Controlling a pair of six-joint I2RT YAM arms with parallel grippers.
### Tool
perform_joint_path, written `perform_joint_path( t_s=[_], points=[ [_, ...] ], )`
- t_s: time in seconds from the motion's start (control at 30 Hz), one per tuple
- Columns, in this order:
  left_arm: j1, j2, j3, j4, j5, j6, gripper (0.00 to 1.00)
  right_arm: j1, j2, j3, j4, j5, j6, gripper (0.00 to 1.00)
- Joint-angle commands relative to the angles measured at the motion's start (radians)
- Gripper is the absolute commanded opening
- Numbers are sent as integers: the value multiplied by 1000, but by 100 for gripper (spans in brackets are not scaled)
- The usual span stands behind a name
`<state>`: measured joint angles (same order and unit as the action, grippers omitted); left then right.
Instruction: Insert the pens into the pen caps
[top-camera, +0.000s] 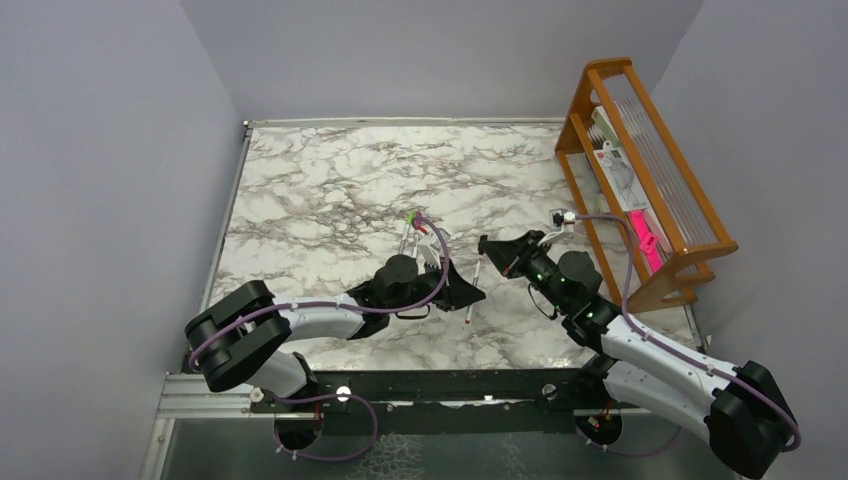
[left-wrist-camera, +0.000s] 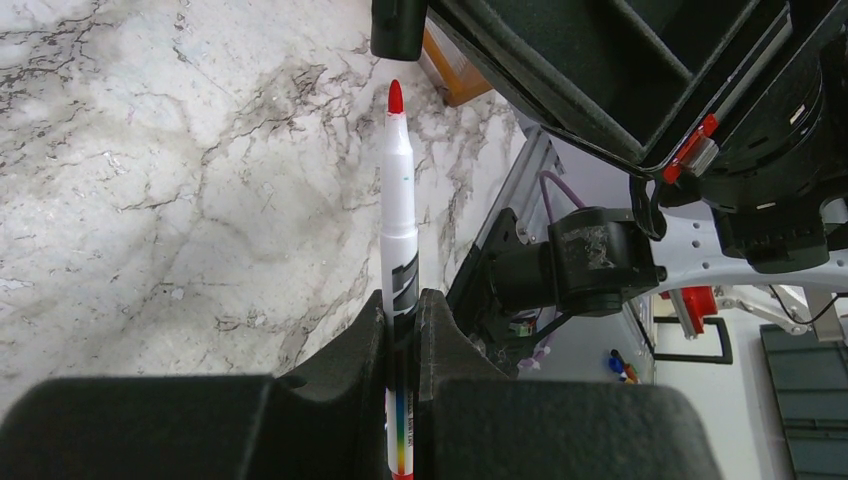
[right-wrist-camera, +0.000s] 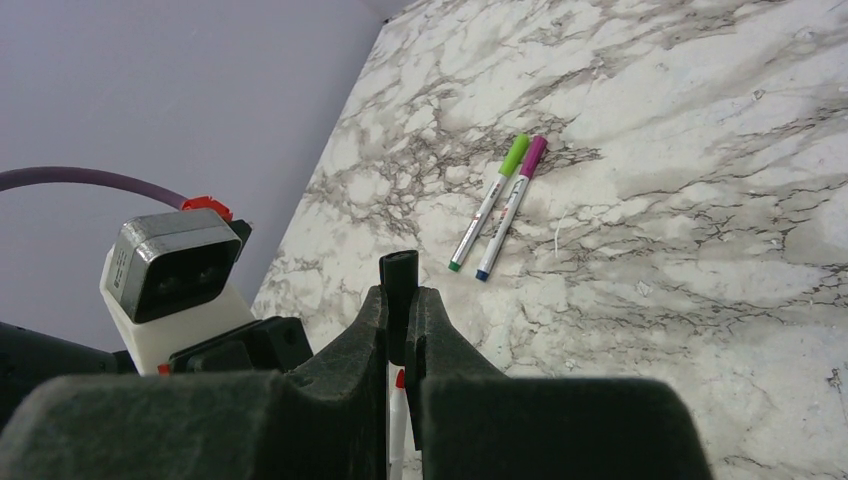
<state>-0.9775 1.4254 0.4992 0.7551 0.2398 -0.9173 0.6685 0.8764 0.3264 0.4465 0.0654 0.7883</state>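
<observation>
My left gripper (top-camera: 462, 293) (left-wrist-camera: 402, 312) is shut on a white pen (top-camera: 475, 290) (left-wrist-camera: 399, 220) with a bare red tip (left-wrist-camera: 395, 97). My right gripper (top-camera: 490, 250) (right-wrist-camera: 398, 305) is shut on the black cap (right-wrist-camera: 397, 275) (left-wrist-camera: 398, 28). The cap hangs just beyond the red tip, roughly in line with it and apart from it. The pen's tip also shows below the cap in the right wrist view (right-wrist-camera: 399, 380). Two other pens lie side by side on the marble, one wearing a green cap (right-wrist-camera: 514, 156) (top-camera: 411, 216), one a magenta cap (right-wrist-camera: 535, 153) (top-camera: 419, 216).
An orange wooden rack (top-camera: 650, 170) stands at the right edge of the marble table (top-camera: 330, 190), with packets and a pink item (top-camera: 646, 242) in it. Grey walls close the left and back sides.
</observation>
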Motion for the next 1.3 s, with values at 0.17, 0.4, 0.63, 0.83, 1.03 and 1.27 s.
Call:
perform_joint_path(
  t_s=[0.17, 0.4, 0.63, 0.83, 1.03, 1.27],
  points=[
    [-4, 3, 29, 37, -2, 24, 0, 2, -8, 5, 16, -30, -5, 1],
    [-4, -6, 23, 37, -9, 20, 0, 1, -20, -10, -5, -40, 10, 1],
    [-4, -15, 19, 35, -20, 26, 0, 2, -30, -29, -6, -51, 28, 1],
    [-3, -23, 19, 35, -22, 26, 0, 2, -48, -42, -20, -44, 31, 1],
    [-3, -21, 16, 33, -30, 29, 0, 2, -50, -47, -17, -54, 40, 1],
    [-3, 8, 35, 33, -30, 37, 0, 1, -43, -63, -11, -79, 65, 1]
  ],
)
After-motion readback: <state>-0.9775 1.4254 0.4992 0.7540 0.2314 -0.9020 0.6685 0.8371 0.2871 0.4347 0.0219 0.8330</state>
